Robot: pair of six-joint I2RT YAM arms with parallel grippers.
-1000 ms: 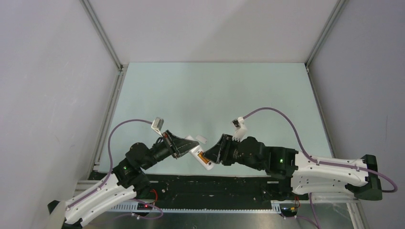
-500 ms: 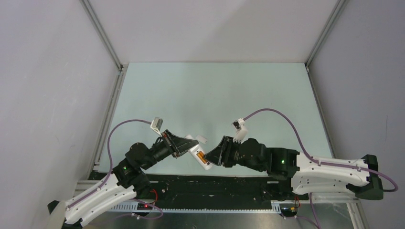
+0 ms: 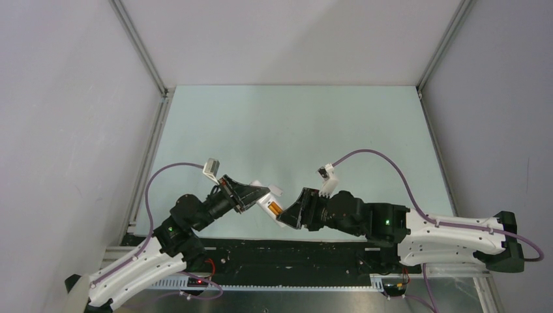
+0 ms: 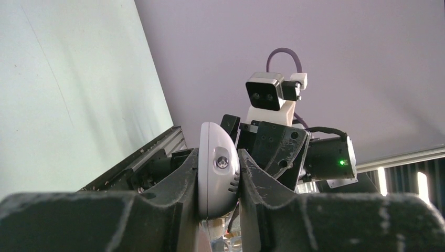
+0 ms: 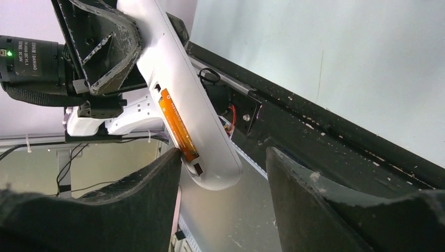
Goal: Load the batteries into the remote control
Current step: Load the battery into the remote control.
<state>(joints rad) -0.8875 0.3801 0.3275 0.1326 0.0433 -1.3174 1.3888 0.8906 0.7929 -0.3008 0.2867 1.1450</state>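
The remote control (image 3: 266, 207) is a slim white handset held in the air between the two arms, with my left gripper (image 3: 256, 194) shut on its upper end. In the left wrist view its rounded end (image 4: 216, 168) is pinched between both fingers. Its back faces the right wrist camera, and an orange battery (image 5: 177, 123) lies in the recess of the remote (image 5: 183, 79). My right gripper (image 5: 224, 153) stands open around the remote's lower end. Its left fingertip (image 5: 173, 160) is up against the edge beside the battery, and the right finger is apart. A second battery cannot be made out.
A small white piece (image 3: 276, 190) lies on the pale green table (image 3: 293, 124) just behind the remote. The black rail (image 3: 293, 251) at the near edge runs under both grippers. Grey walls close in the left, right and back sides.
The right gripper's jaws have spread wider. The left gripper has lifted the remote a little, so the orange battery sits higher in the top view.
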